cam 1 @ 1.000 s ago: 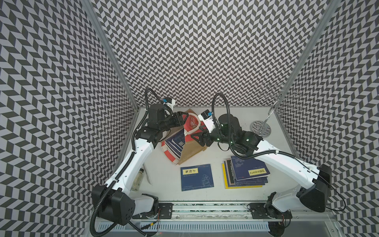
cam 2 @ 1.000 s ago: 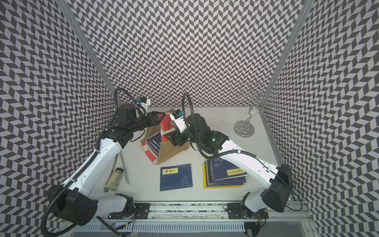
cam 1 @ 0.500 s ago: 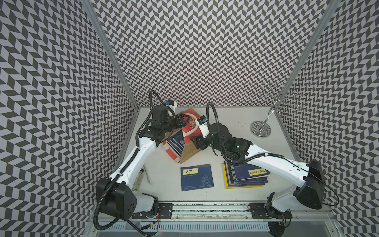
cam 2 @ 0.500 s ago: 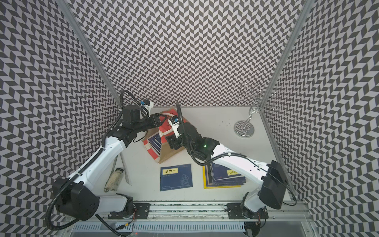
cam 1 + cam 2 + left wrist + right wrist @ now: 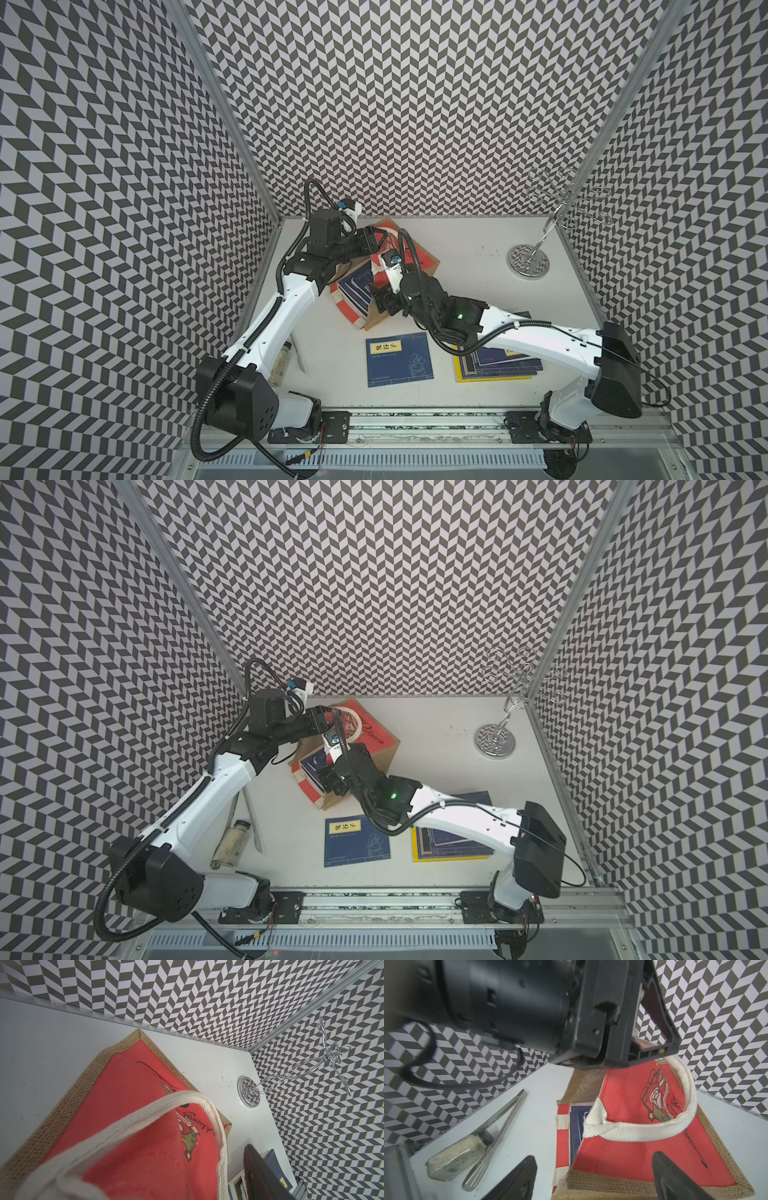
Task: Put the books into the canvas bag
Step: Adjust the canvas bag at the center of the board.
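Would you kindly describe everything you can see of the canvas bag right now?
The canvas bag is a boxy tote of coarse tan jute with red faces, a cartoon print with dark script, red-and-white striped trim at the mouth and flat white woven handles. It lies tipped on the table near the back left corner, mouth toward the front left. A navy book shows inside the opening. The left gripper is part open at the upper handle. The right gripper hovers open at the mouth.

right gripper point(image 5: 593, 1178) jaws apart, arms converging
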You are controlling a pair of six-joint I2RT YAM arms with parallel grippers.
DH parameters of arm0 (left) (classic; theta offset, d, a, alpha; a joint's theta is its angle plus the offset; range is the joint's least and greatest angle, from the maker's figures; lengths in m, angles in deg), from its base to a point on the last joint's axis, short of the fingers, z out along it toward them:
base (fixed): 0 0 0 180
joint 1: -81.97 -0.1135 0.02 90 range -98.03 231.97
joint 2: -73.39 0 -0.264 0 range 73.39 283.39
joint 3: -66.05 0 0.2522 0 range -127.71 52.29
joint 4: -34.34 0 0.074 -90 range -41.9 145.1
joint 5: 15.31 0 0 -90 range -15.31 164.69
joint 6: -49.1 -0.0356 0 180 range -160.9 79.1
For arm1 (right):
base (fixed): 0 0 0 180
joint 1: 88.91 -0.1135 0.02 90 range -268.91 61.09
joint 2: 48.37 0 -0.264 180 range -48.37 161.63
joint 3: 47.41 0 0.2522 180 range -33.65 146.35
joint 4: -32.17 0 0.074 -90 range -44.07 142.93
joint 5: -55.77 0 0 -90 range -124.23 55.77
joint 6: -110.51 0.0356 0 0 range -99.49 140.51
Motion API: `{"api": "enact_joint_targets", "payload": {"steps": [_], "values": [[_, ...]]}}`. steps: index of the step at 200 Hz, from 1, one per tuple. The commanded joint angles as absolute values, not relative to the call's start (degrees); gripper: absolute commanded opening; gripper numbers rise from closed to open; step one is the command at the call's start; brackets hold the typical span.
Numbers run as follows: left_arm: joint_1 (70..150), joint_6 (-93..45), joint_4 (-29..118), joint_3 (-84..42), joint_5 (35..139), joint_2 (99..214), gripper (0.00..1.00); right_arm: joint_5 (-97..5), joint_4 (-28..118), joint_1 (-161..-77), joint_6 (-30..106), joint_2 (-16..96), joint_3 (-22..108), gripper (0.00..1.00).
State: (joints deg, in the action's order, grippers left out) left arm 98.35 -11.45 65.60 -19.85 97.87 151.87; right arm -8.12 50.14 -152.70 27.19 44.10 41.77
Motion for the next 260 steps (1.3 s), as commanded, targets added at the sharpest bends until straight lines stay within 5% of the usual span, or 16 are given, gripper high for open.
{"api": "enact_joint_targets", "payload": {"steps": [1, 87, 148, 163, 260], "values": [[98.73, -12.03, 61.72, -21.9, 99.13, 151.49, 0.52, -0.44, 45.39, -152.81, 27.33, 45.95, 42.6, 0.87], [98.75, -12.41, 61.55, -22.11, 99.66, 151.77, 0.52, 16.19, 49.89, -154.14, 24.42, 58.68, 56.9, 0.87], [98.15, -12.86, 62.64, -22.64, 99.15, 151.68, 0.52, 19.55, 50.46, -153.22, 23.57, 60.25, 58.81, 0.1], [97.13, -12.81, 63.52, -22.9, 98.26, 151.36, 0.52, 19.46, 51.24, -153.0, 23.56, 59.54, 59.33, 0.0], [82.94, -12.6, 67.53, -19.97, 102.46, 145.45, 0.52, 11.83, 63.78, -144.72, 30.7, 53.38, 69.31, 0.0]]}}
